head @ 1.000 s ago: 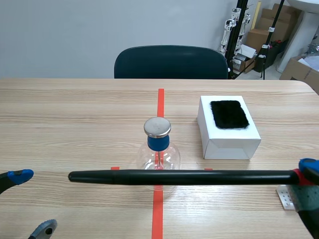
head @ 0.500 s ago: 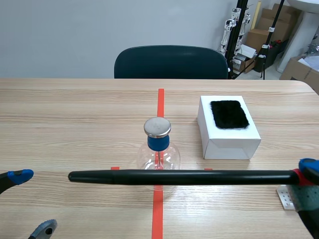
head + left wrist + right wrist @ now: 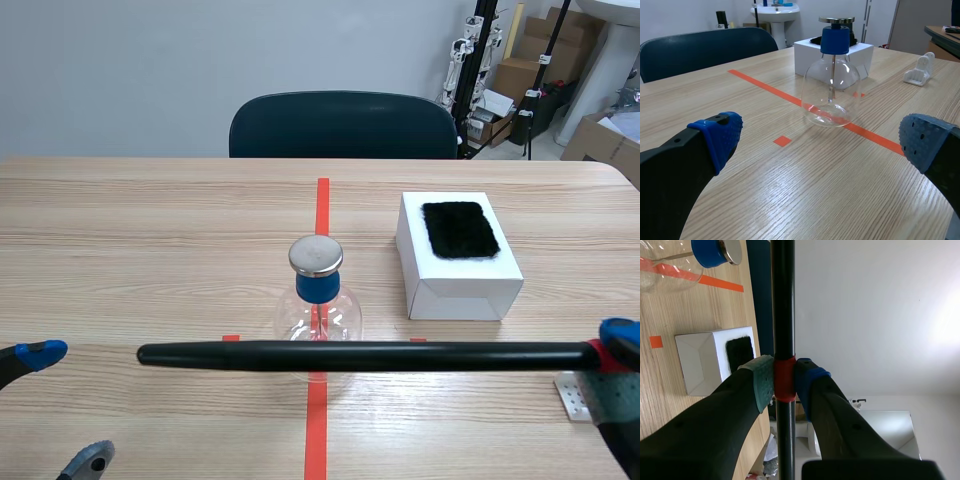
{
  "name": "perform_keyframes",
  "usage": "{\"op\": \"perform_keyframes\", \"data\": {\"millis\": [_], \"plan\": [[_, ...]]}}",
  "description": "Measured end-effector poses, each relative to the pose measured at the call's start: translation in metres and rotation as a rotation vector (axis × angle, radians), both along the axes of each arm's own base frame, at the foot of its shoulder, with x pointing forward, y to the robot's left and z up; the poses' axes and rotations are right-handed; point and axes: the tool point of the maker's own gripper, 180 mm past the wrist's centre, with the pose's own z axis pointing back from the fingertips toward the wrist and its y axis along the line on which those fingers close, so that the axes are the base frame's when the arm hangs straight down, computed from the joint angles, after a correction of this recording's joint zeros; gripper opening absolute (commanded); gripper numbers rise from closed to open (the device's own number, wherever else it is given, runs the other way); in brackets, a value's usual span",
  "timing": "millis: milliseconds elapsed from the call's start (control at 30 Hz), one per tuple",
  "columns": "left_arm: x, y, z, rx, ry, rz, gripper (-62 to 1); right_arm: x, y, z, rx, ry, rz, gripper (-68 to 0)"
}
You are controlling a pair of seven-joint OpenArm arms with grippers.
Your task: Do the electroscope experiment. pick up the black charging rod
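Rod: the black charging rod (image 3: 360, 354) is held level over the table (image 3: 150, 220), across the front of the electroscope flask (image 3: 317, 300), whose lower body is partly hidden behind it.
Right gripper: the right gripper (image 3: 784, 382) is clamped on the rod's red band (image 3: 784, 377); in the scene view it is cut off at the edge.
Left gripper: the left gripper (image 3: 822, 137) is spread wide with nothing held, low over the table short of the flask.
Box: a white box (image 3: 458, 275) topped by a black fur pad (image 3: 459, 229) is seen near the flask, not touching it.

Matt black rod (image 3: 400, 354); clear glass flask (image 3: 336, 318); wood-grain table (image 3: 150, 230).
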Motion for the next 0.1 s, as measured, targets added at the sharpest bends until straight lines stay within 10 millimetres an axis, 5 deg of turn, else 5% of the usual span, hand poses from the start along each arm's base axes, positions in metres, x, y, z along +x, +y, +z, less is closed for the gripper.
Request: {"op": "perform_keyframes", "data": {"millis": [100], "plan": [[0.0000,0.0000,0.0000,0.000,0.000,0.000,1.4,0.0000,0.0000,0.0000,0.000,0.000,0.000,-67.6]]}}
